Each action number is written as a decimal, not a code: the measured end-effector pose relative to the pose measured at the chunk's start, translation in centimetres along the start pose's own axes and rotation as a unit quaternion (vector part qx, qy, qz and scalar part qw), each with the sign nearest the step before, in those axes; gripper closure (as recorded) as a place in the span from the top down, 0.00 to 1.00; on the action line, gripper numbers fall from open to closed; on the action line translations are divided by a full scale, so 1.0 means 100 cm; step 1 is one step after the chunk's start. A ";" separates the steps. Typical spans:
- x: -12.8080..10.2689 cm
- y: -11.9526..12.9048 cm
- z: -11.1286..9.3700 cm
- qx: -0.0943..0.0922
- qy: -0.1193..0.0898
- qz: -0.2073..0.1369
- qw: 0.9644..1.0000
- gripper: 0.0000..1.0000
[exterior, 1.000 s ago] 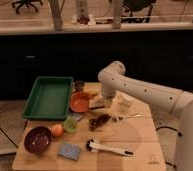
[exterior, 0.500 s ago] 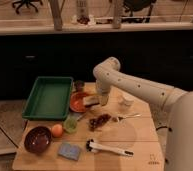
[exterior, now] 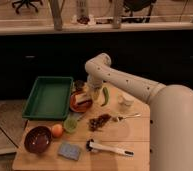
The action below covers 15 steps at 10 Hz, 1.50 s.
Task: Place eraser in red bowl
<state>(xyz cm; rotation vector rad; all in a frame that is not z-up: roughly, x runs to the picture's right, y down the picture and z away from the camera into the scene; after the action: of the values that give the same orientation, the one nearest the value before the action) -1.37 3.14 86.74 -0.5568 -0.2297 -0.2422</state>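
The red bowl [exterior: 78, 104] is a shallow orange-red bowl on the wooden table [exterior: 135, 135], just right of the green tray. A pale block with a dark lower edge, the eraser [exterior: 82, 98], lies in or just over the bowl. My gripper [exterior: 92, 94] hangs down at the bowl's right rim, right next to the eraser. The frame does not show whether the gripper touches the eraser.
A green tray [exterior: 49, 96] stands at the left. A maroon bowl [exterior: 37, 138], an orange [exterior: 57, 130], a green cup [exterior: 70, 125], a blue-grey sponge [exterior: 68, 150] and a white-handled tool [exterior: 110, 148] lie in front. A dark pile [exterior: 100, 121], a white cup [exterior: 125, 101] and a green object [exterior: 106, 96] are to the right.
The arm has swung left and the gripper has moved from right of the red bowl to its right rim. The pale block now shows at the bowl.
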 end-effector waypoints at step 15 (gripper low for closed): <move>-0.016 -0.009 0.019 -0.032 -0.028 -0.042 0.998 0.65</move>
<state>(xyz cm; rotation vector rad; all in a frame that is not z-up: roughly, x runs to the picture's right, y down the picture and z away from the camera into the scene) -3.41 3.70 88.28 -0.6192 -0.3007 -0.3172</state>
